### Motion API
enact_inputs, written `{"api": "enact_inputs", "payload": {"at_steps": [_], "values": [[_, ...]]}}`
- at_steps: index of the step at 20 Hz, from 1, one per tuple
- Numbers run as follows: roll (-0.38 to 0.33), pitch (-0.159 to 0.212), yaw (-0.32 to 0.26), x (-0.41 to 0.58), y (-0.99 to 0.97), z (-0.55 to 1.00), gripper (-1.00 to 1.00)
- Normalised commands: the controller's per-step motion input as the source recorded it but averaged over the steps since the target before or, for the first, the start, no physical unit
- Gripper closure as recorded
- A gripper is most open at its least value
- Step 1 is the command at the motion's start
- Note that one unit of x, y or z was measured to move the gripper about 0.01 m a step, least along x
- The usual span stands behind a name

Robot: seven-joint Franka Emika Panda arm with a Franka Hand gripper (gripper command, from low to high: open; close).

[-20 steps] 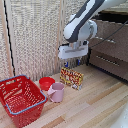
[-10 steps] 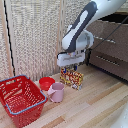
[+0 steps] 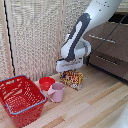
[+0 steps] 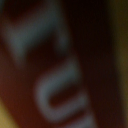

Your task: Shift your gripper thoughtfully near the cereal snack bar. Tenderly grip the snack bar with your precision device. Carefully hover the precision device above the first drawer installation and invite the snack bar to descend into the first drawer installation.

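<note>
nearest in the exterior view is the red basket [image 3: 20,100], standing on the pale wooden tabletop [image 3: 95,107] at the exterior view's left. just beside its far corner stands the pink mug [image 3: 56,92], and touching or almost touching the mug, a little farther back, is the red bowl [image 3: 46,83].

next comes the cereal snack bar [image 3: 73,79], a yellow-orange packet with red print, propped upright or leaning on the tabletop to the exterior view's right of the mug and bowl. the claw [image 3: 68,69] is right at the packet's upper edge, with the white blocky head directly above it. the claw is wide open and does not have hold of the bar.

the wrist view is filled by a blurred dark red surface with pale out-of-focus lettering, and a strip of yellow at one edge; it is too close and too soft to read, and no fingers can be made out there.

behind the claw the bulky white arm [image 3: 82,35] rises toward the exterior view's upper right. farther back stands a slatted pale screen [image 3: 35,35], and at the exterior view's right the dark-brown cabinet with the first drawer installation [image 3: 107,42], its thin silver handle running across the front, and a shorter drawer [image 3: 107,62] below.
</note>
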Motion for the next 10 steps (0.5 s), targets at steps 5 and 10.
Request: {"api": "enact_inputs", "payload": {"at_steps": [5,10], "values": [[-0.023,-0.004,-0.14,-0.022,0.09,0.03,1.0],[-0.03,0.023,-0.168,-0.006,0.12,0.16,1.0]]}}
